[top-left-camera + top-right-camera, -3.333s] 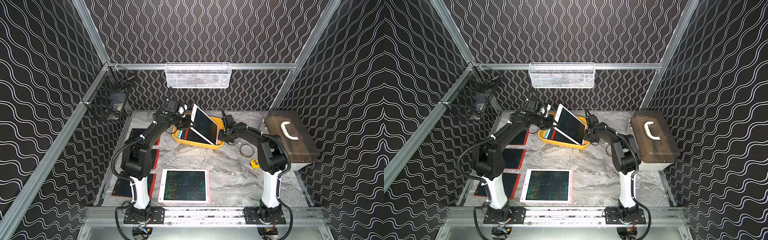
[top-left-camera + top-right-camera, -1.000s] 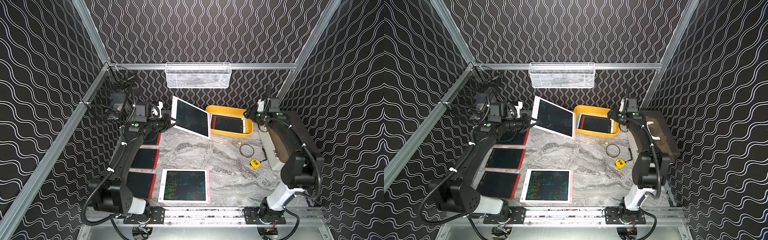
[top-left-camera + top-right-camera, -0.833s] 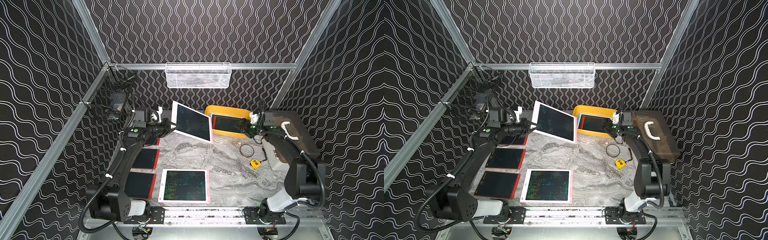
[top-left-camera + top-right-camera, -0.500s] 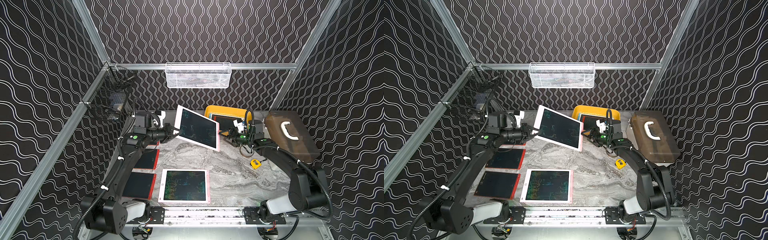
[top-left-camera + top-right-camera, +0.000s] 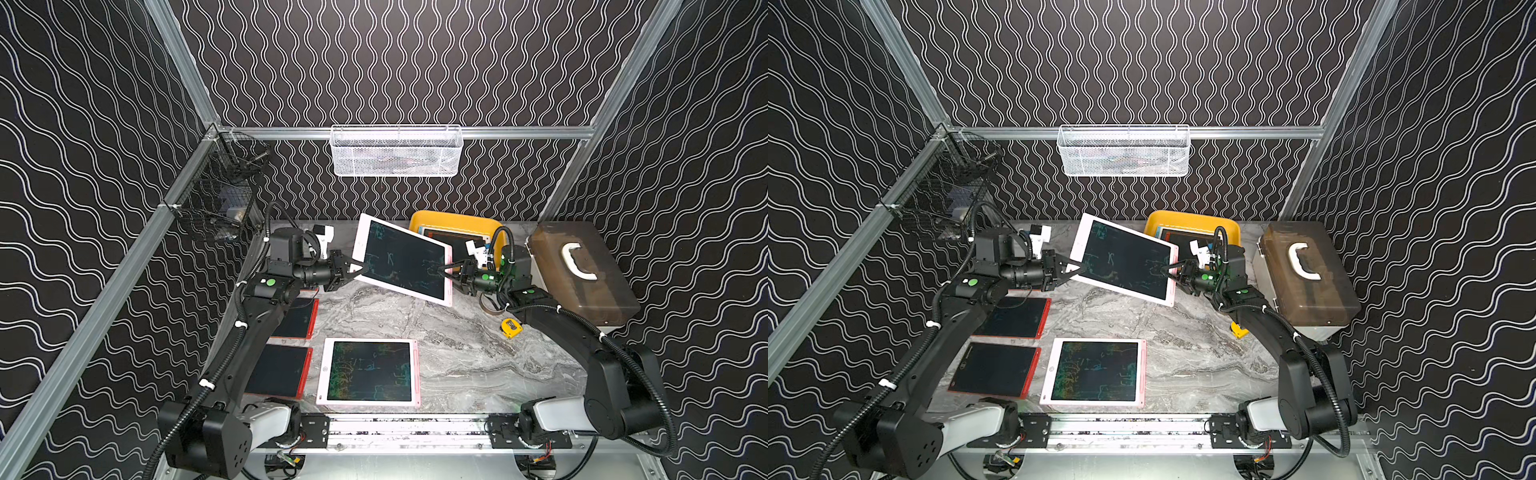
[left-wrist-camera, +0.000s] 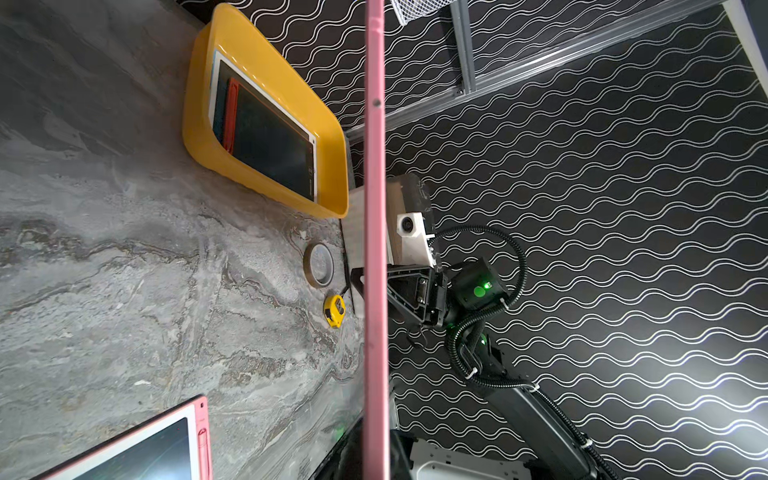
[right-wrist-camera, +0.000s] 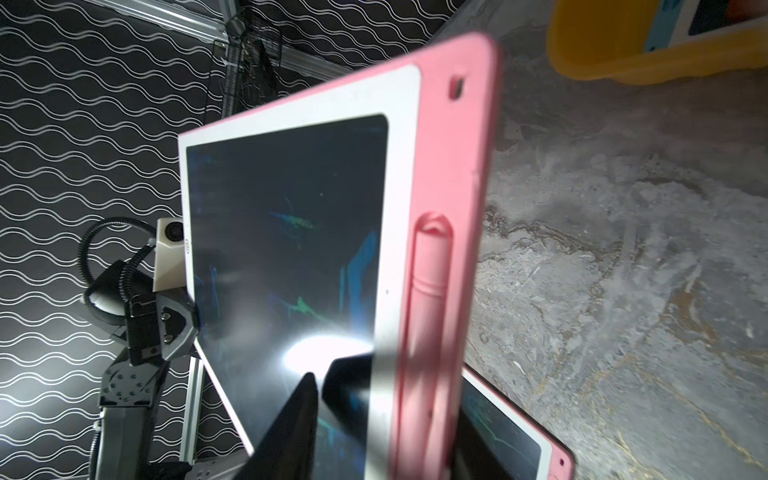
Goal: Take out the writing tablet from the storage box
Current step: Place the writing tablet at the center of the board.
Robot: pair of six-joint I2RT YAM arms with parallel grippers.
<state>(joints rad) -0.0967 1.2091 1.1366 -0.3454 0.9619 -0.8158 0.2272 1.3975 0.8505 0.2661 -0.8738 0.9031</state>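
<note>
Station check, remote.

- The left pincer (image 5: 356, 271) is clamping the left edge of the writing tablet (image 5: 401, 259), a pink-framed one with a dark screen. Its jaws are closed tight on the frame.
- The writing tablet is hanging in the air above the worktop (image 5: 457, 353), out of the storage box (image 5: 453, 218) and just in front of it. It is tilted, with the screen facing up toward the top camera. In both top views its far right corner is overlapping the box's near side.
- The right pincer (image 5: 443, 270) is sitting at the tablet's right edge. In the left wrist view its jaws are straddling the thin pink edge (image 6: 374, 249). In the right wrist view one finger (image 7: 291, 419) is lying over the screen. It is not actually pinching yet, only bracketing the edge.
- The storage box is resting at the back of the worktop with stacked tablets (image 6: 266, 137) lying inside it.
- A second pink tablet (image 5: 369, 371) is lying flat near the front rail, with two red tablets (image 5: 279, 370) beside it under the left arm.
- A grey case (image 5: 582, 282) is standing beyond the right arm, and a yellow tape measure (image 5: 511, 327) is lying near it.
</note>
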